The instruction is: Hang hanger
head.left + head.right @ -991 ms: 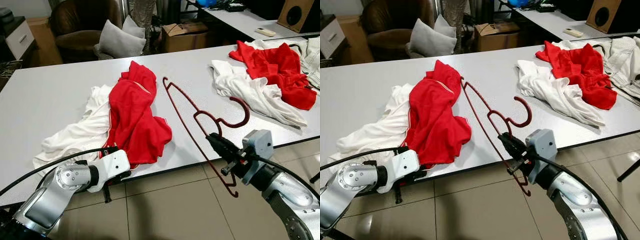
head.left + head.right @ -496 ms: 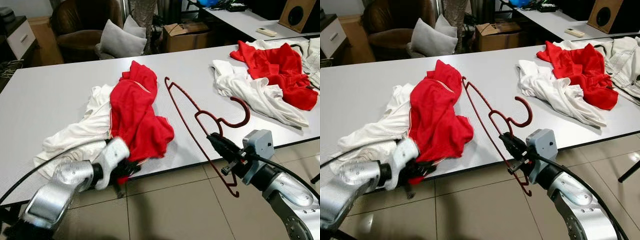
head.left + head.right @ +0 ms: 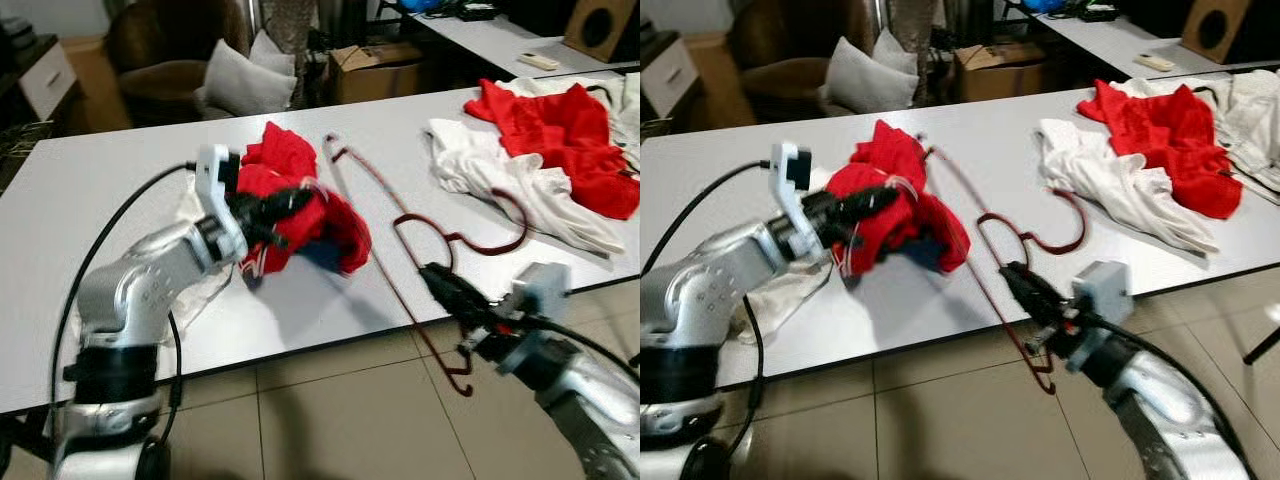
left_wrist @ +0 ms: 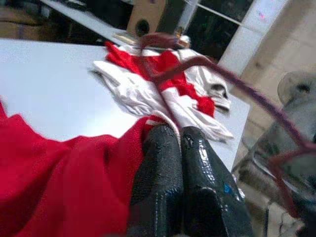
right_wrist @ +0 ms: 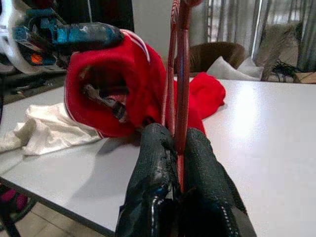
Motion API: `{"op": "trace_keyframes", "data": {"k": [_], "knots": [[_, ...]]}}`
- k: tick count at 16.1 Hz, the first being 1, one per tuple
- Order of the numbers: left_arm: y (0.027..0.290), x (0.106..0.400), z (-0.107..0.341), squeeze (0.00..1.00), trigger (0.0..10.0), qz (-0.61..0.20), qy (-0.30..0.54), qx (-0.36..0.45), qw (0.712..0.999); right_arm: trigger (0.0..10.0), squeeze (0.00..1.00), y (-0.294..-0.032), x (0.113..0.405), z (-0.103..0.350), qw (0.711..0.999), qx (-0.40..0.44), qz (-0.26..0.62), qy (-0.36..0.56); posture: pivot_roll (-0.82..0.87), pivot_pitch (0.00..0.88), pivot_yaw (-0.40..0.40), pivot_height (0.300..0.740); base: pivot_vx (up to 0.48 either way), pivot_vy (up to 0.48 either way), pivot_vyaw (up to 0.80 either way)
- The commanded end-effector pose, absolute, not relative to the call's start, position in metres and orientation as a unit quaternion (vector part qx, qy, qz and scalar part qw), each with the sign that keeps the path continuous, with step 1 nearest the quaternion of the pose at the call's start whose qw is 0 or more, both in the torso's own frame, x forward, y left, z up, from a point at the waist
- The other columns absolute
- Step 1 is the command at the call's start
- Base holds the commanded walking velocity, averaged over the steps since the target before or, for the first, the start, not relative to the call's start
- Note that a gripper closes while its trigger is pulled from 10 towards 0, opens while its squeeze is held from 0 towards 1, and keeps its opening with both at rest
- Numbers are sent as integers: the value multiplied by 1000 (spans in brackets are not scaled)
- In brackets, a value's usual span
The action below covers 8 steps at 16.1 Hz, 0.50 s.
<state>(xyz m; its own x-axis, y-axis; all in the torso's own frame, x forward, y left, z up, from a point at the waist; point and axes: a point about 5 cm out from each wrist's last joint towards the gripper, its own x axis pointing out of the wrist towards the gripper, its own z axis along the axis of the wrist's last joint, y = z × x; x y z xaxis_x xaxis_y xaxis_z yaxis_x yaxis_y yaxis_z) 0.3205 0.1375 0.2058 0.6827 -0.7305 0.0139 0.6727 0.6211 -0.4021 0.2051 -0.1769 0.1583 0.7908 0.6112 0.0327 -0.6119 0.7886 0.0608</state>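
Note:
A dark red hanger (image 3: 400,219) slants over the white table's front edge (image 3: 330,335), its hook toward the right-hand clothes. My right gripper (image 3: 432,277) is shut on its shoulder bar, with the rod between the black fingers (image 5: 158,163) in the right wrist view. Over the table, my left gripper (image 3: 288,201) is shut on a fold of the red garment (image 3: 335,225) and holds it bunched and raised. Red cloth (image 4: 74,177) lies against the left fingers (image 4: 163,168). A white garment (image 3: 790,285) lies beneath it.
A second heap of white (image 3: 510,185) and red clothes (image 3: 560,125) lies on the table's right side. Behind the table stand a brown armchair (image 3: 165,50) with grey cushions (image 3: 240,80) and a cardboard box (image 3: 375,68). Tiled floor (image 3: 320,420) lies in front.
My left arm has swung up from below the table's edge to above it, lifting the red garment's lower part. The right gripper keeps hold of the hanger, little moved.

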Motion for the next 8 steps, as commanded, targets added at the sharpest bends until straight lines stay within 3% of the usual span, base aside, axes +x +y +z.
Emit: {"op": "trace_keyframes", "data": {"k": [1,8], "knots": [[145,328,214,0,0,-364,68,-206,906,10000,0,-181,198,169,940,43,338,-33,-130,0,93,740,0,0,0],[171,356,240,0,0,-253,-15,-256,933,10000,0,-194,164,168,920,20,391,20,-168,0,87,740,0,0,0]]}}
